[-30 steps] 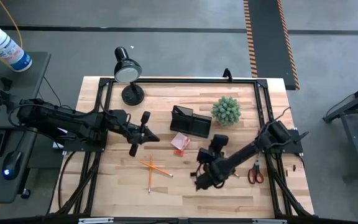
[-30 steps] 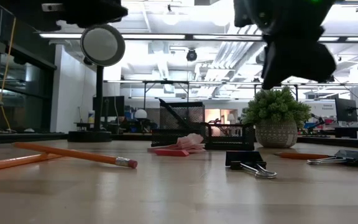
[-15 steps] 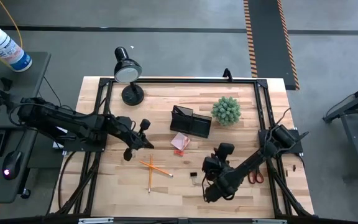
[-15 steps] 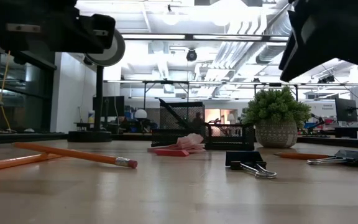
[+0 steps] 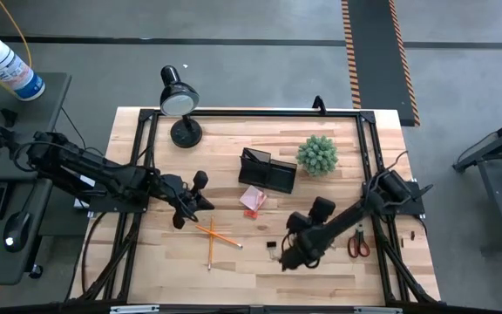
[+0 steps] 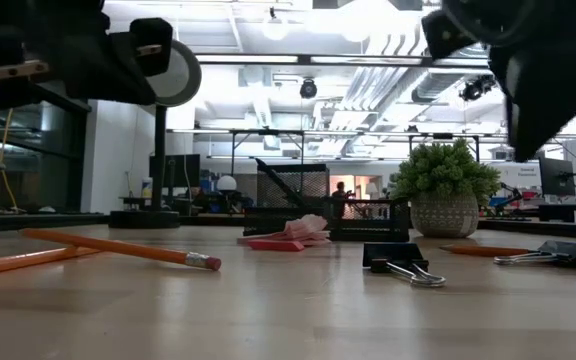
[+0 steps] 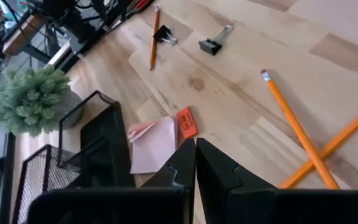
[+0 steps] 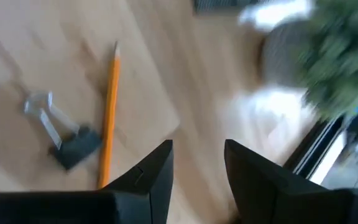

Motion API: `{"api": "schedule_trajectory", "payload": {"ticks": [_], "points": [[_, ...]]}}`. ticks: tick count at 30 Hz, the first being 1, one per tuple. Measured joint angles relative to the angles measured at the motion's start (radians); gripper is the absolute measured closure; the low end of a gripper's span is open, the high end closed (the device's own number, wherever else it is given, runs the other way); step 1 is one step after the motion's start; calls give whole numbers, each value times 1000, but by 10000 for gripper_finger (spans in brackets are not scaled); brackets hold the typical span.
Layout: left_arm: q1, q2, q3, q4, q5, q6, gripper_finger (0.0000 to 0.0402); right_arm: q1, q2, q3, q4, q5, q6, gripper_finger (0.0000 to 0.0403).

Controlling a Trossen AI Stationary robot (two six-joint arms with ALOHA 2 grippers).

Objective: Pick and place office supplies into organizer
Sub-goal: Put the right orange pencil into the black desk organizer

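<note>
Pencils [image 5: 214, 235] lie crossed near the table's [image 5: 251, 270] front edge, light, stiff, inclined to roll; best pinched mid-shaft. The left gripper [image 5: 186, 205] hovers closed and empty; the right gripper [image 5: 284, 258], open, hangs above binder clips [image 5: 271, 249].

Organizer [image 5: 268, 171] stands at the table's [image 5: 338, 270] back centre, plant [image 5: 317, 154] to its right, lamp [image 5: 179, 103] to its left. Sticky notes [image 5: 252, 200] lie before the organizer; crossed pencils [image 5: 215, 235] lie nearer the front, scissors [image 5: 357, 243] far right.
</note>
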Motion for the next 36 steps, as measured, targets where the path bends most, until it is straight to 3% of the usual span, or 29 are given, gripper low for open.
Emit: {"api": "schedule_trajectory", "payload": {"ticks": [7,15,18,24,36], "points": [[0,0,0,-4,1,29,399,-115,-75,0,60,-211,-63,266],[0,0,1,-137,-6,-2,399,-113,-102,0,148,-275,-66,266],[0,0,1,-123,-7,-13,399,-88,-103,-12,153,-254,-59,266],[0,0,1,-137,-6,-48,399,-61,-154,-184,234,-334,-22,266],[-1,0,1,-108,-7,-78,399,-99,-335,-502,586,-440,22,266]]}}
